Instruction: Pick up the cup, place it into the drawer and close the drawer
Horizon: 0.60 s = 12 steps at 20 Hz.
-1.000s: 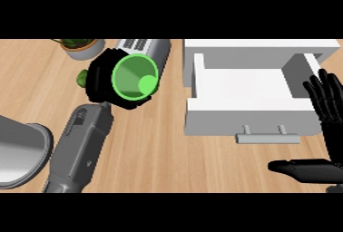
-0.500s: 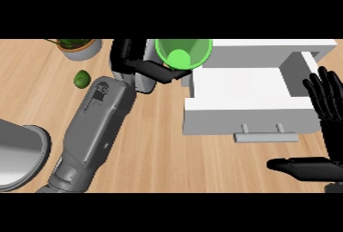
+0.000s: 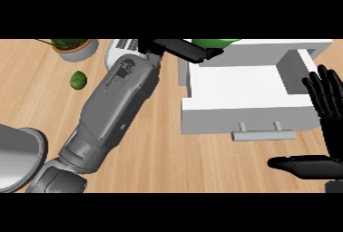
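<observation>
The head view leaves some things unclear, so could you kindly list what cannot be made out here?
- Green cup: mostly cut off by the view's top edge; the left hand covers the rest.
- Potted plant: top cut off by that edge.
- Grey bowl: cut off by the left edge.
- Drawer: far end hidden behind the cup.

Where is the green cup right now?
In the head view, the green cup sits at the top centre, held by the left hand at the open drawer's back-left corner.
</observation>
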Motion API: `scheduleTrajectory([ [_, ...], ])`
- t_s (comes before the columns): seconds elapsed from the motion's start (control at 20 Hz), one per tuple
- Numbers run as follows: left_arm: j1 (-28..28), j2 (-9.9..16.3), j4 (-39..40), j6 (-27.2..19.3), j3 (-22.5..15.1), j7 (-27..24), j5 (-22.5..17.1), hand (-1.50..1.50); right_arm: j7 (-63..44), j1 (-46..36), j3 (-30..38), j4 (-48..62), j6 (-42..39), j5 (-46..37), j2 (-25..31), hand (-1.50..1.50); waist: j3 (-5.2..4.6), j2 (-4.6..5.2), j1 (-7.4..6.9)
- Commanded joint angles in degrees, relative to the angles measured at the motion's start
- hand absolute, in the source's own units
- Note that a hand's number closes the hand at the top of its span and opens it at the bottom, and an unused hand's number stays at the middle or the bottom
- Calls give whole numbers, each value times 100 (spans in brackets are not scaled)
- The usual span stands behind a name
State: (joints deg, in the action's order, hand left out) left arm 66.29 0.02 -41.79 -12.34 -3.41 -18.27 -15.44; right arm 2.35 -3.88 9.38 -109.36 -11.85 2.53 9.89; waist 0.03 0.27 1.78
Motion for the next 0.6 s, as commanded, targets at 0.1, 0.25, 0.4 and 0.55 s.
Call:
scheduleTrajectory([
  [0.1,398,-2,919,-314,-605,-367,-711,150,-207,-142,28,-33,-18,79,41,-150,0,16,60],
  [0.25,713,-2,1358,-434,-779,-286,-900,150,-127,-209,-18,163,-69,43,45,-150,2,35,108],
  [0.4,441,-2,1141,-457,-1298,-327,-1253,150,163,77,-147,19,87,-158,-206,-150,1,14,88],
  [0.55,455,-2,1291,-736,-1781,-355,-1477,150,119,30,274,62,-406,345,288,-150,3,25,191],
])
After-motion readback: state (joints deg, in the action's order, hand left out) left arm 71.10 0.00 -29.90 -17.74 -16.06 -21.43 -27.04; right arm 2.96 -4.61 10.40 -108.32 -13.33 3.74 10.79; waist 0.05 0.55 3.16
